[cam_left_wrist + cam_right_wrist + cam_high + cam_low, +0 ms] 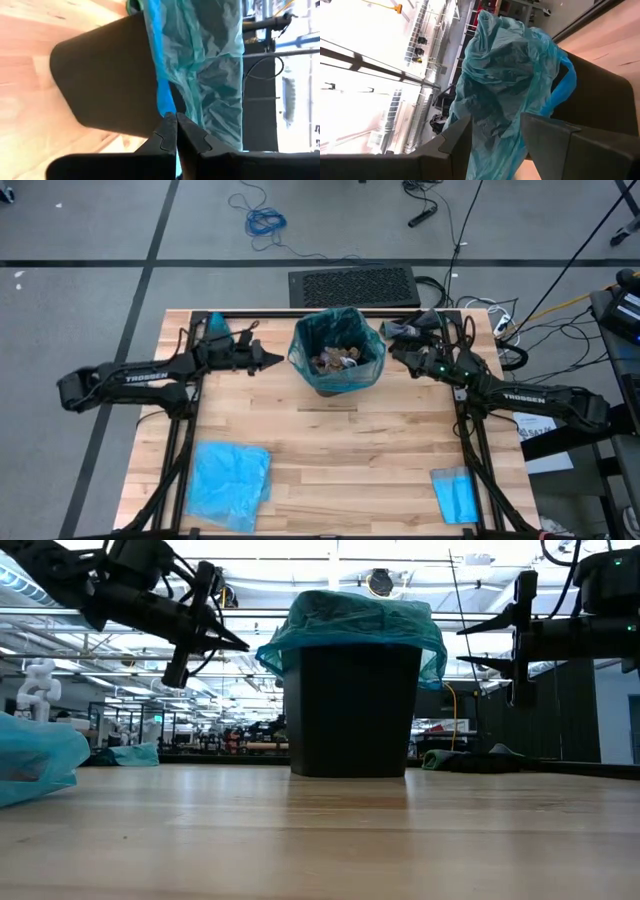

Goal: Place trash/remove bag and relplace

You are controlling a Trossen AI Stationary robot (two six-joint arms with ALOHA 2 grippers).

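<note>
- Bag (337,348) first, from my high view: the dark teal liner sits in the black bin at the back middle of the table (340,450), and its edge is folded out over the bin's rim. I see the trash (338,361) inside it, small brown and pale scraps in a pile. My left gripper (276,359) is just to the left of the bin with its fingers pressed together, holding nothing. My right gripper (396,350) is just to the right of the bin. A light blue bag (228,483) lies flat on the front left of the table, and a small blue cloth (455,493) lies at the front right.
- Low view: the black bin (350,710) stands upright on the wood with the teal bag over its top. Both grippers hang in the air at the height of the rim, one on each side. The right gripper's two fingers stand apart, with nothing between them.
- Left wrist view: my left fingers (165,135) are closed tight, tip to tip. They point at the bin's wall, right by the hanging edge of the bag.
- Right wrist view: my right fingers (457,135) are partly open. The crinkly top of the bag shows in the gap between them. I cannot tell if they touch it.
</note>
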